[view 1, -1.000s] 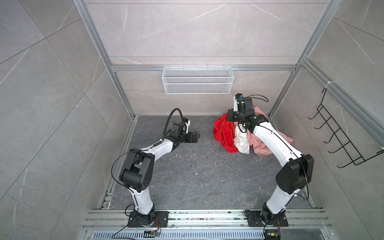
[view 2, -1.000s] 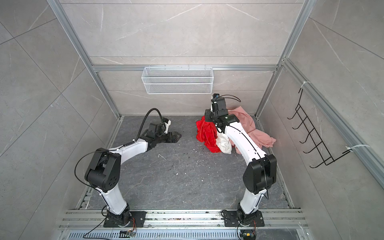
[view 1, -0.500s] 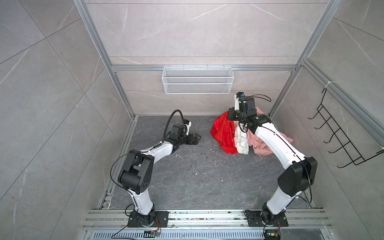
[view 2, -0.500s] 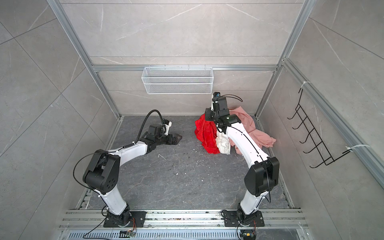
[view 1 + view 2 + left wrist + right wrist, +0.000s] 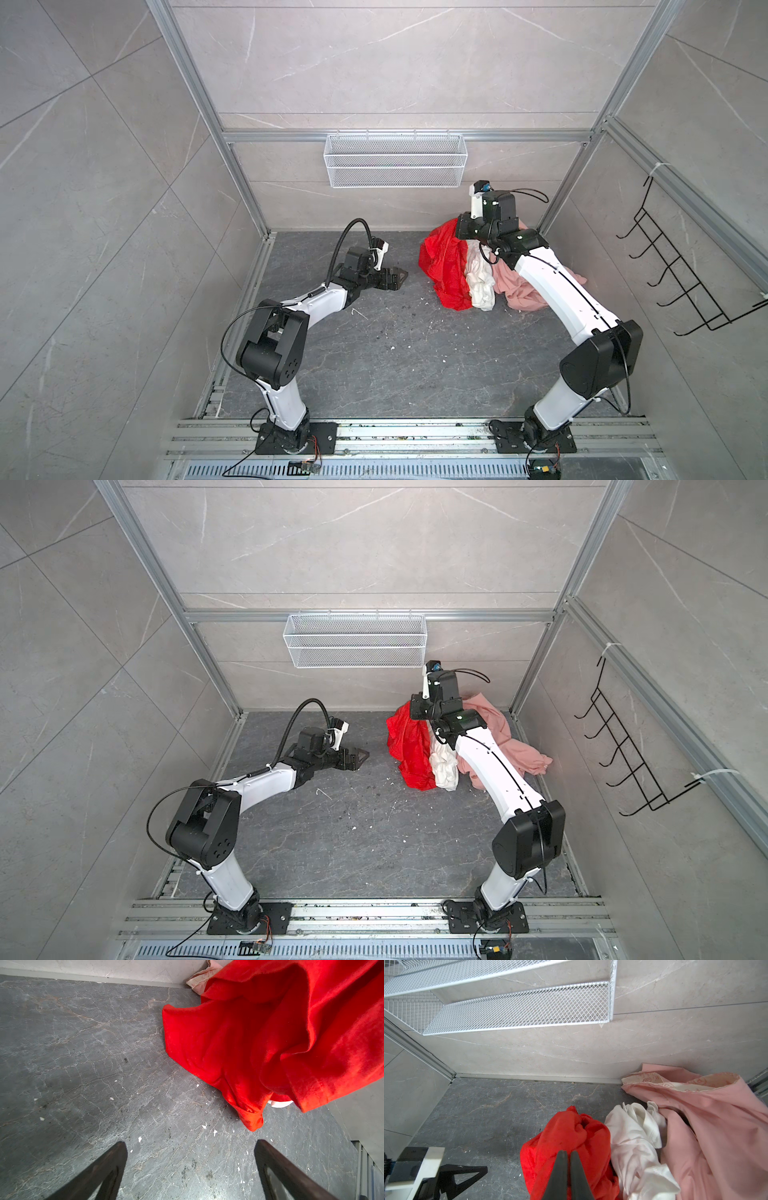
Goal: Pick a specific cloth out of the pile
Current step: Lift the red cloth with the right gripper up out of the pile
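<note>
Right wrist view: your right hand [image 5: 568, 1152] is clamped shut, apparently pinching the red cloth [image 5: 571, 1132]; your left hand [image 5: 191, 1142] gapes wide, empty.

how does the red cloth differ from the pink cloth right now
The red cloth is bright red; the pink cloth is pale. The red cloth is held up by the shut right gripper; the pink cloth lies slack, ungripped. In both top views the red cloth sits left of the white cloth, the pink cloth right. Both are crumpled fabric.
</note>
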